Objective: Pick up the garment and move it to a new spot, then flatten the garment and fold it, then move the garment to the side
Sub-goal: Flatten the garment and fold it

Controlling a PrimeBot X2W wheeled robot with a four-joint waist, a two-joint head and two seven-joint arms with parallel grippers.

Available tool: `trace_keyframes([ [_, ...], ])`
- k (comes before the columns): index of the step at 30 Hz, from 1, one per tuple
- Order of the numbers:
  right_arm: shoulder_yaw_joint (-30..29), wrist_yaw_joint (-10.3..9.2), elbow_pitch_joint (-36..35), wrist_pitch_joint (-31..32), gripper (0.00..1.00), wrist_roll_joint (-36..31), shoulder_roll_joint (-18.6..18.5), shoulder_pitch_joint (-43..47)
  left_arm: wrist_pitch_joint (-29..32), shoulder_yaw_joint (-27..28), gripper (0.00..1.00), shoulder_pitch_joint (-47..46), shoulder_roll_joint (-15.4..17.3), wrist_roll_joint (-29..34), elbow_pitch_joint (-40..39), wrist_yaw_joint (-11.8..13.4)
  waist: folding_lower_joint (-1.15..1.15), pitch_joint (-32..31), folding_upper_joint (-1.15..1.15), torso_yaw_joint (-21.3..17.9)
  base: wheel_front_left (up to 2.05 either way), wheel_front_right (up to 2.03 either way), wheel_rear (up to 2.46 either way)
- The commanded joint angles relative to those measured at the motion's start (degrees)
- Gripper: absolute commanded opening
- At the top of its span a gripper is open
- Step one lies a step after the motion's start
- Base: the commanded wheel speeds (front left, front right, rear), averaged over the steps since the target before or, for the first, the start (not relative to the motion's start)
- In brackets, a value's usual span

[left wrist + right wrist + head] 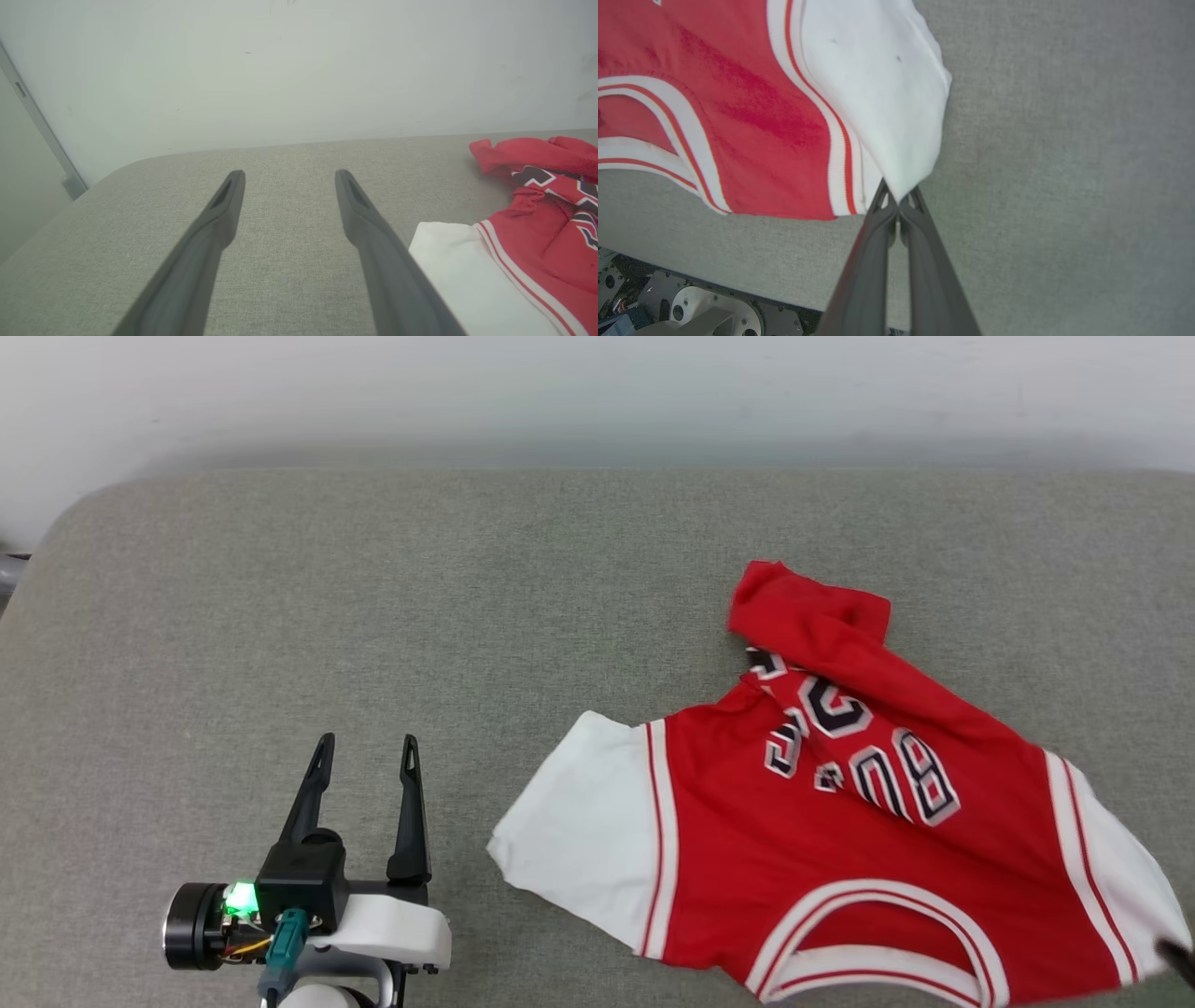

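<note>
A grey padded surface [373,616] spans the scene. The jersey [747,821], red with white sleeves, lies partly crumpled on its right side, collar nearest. The left gripper [367,742] hovers at the near left, fingers spread wide and empty. The right gripper [899,200] pinches the jersey's right sleeve edge.

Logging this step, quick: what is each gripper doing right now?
Left gripper: open, holding nothing.
Right gripper: shut on the white sleeve of the garment.
</note>
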Motion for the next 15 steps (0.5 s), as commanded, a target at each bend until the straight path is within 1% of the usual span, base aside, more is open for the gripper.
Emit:
trace_keyframes([
  [1, -1.8, -0.08, 1.7, 0.6, 0.00, -0.7, 1.4, 2.4, -0.1, 0.0, 1.00, -0.3, 0.3, 0.4, 0.1, -0.3, 0.00, 0.1, 0.00, 0.3, 0.00, 0.00, 0.00],
  [4, -4.3, -0.08, 4.8, 1.6, 0.00, -1.6, 3.9, 4.8, -0.1, -0.1, 1.00, -0.7, 0.3, 0.4, 0.3, -0.7, 0.00, 0.1, 0.00, 0.8, 0.00, 0.00, 0.00],
  [7, -5.0, -0.08, 5.7, 0.3, 0.00, -3.0, 6.4, 5.3, -0.1, 0.0, 1.00, -0.4, 0.4, 0.5, 0.4, -0.6, 0.00, -0.2, 0.00, 1.0, 0.00, 0.00, 0.00],
  [8, -5.1, -0.07, 5.4, -0.3, 0.10, -3.1, 7.4, 5.0, -0.1, 0.2, 1.00, -0.1, 0.4, 0.6, 0.4, -0.5, 0.00, -0.5, 0.00, 1.0, 0.00, 0.00, 0.00],
  [9, -5.5, -0.07, 4.9, -1.3, 0.43, -3.6, 7.8, 4.5, -0.1, 0.3, 1.00, 0.1, 0.5, 0.6, 0.5, -0.5, 0.00, -0.7, 0.00, 0.9, 0.00, 0.00, 0.00],
  [10, -6.0, -0.08, 4.4, -2.6, 1.00, -4.7, 8.0, 3.8, -0.1, 0.5, 1.00, 0.4, 0.5, 0.5, 0.5, -0.4, 0.00, -0.9, 0.00, 0.7, 0.00, 0.00, 0.00],
  [15, -9.0, -0.07, -0.1, -11.1, 1.00, -11.6, 9.5, 1.4, -0.1, 0.8, 1.00, 0.8, 1.2, 0.7, 0.5, -0.8, 0.00, -2.3, 0.00, 0.0, 0.00, 0.00, 0.00],
])
